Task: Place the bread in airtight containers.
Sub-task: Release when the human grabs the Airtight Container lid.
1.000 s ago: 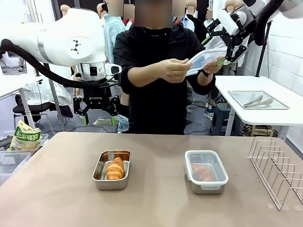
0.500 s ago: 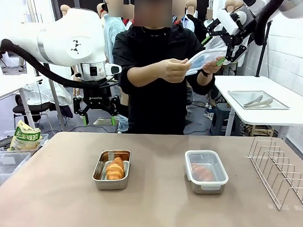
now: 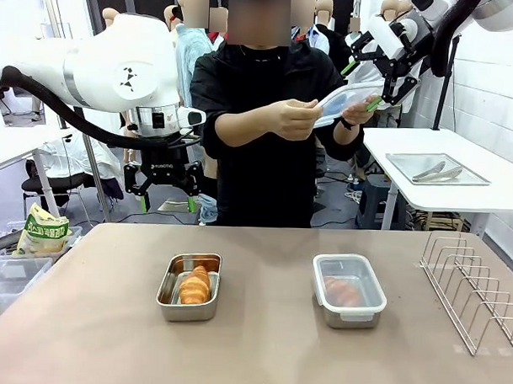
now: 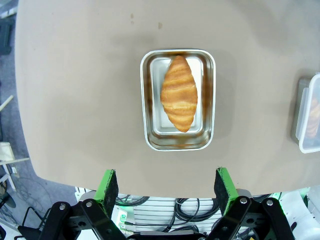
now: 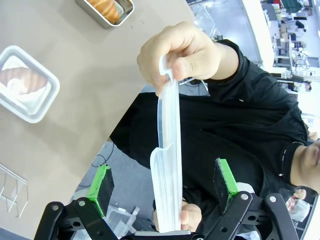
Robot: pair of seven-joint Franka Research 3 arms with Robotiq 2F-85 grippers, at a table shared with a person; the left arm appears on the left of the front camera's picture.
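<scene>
Right wrist view: we see lid (image 5: pixel 168 165) edge-on between wide-spread right gripper (image 5: pixel 164 187) pads, person's hand (image 5: pixel 177 55) pinching it; mistimed closing risks slipping, dropped lid.

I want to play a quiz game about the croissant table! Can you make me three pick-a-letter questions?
1. Where is the spare clear lid?
A. In the person's hands
B. On the table
C. On the wire rack

2. How many steel pans are on the table?
A. One
B. Two
C. Four

3. The pan on the robot's left is:
A. Lidded
B. Uncovered
C. Upside down

Answers:
1. A, the person's hand pinches it between the right end effector's open fingers.
2. B, the left one and the lidded pan.
3. B, its croissant lies bare.
</scene>
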